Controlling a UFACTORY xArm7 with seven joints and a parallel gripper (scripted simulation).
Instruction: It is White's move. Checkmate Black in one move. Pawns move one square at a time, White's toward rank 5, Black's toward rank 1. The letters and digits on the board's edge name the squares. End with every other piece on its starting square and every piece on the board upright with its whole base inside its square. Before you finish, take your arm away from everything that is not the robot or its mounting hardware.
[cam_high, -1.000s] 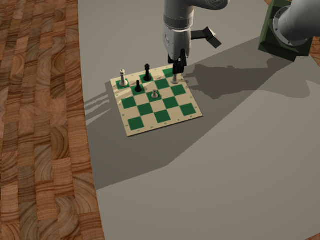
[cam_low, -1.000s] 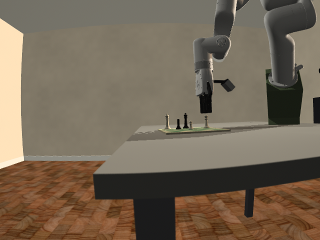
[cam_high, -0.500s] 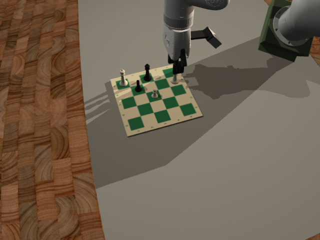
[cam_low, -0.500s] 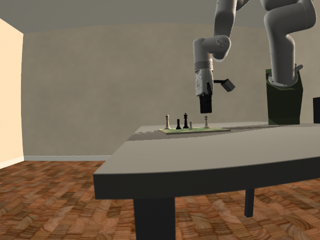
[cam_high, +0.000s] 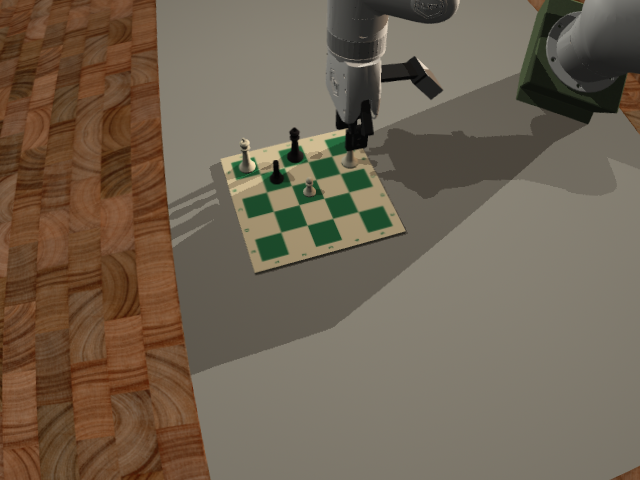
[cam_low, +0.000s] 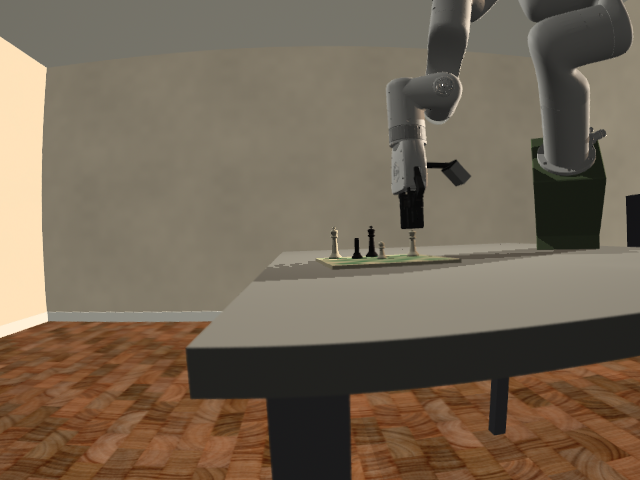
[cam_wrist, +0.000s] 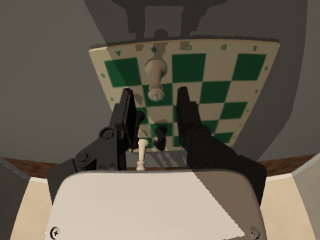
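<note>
The green-and-cream chessboard (cam_high: 312, 198) lies on the grey table. A white king (cam_high: 246, 155) stands on the far-left corner square. A black king (cam_high: 294, 146) stands two squares to its right, and a black pawn (cam_high: 276, 173) stands one row nearer. A white pawn (cam_high: 309, 188) stands near the board's middle. A tall white piece, which looks like a queen (cam_high: 349, 157), stands on a cream square at the right edge. My gripper (cam_high: 356, 140) hangs straight above it, with its fingers partly open and empty and their tips just over the piece's top (cam_low: 412, 233). In the wrist view the piece (cam_wrist: 155, 76) shows beyond the fingers.
The arm's dark green base (cam_high: 568, 77) stands on the table at the far right. The table's left edge (cam_high: 173, 248) drops to a wood floor. The wrist camera housing (cam_high: 423, 77) juts out to the right of the gripper.
</note>
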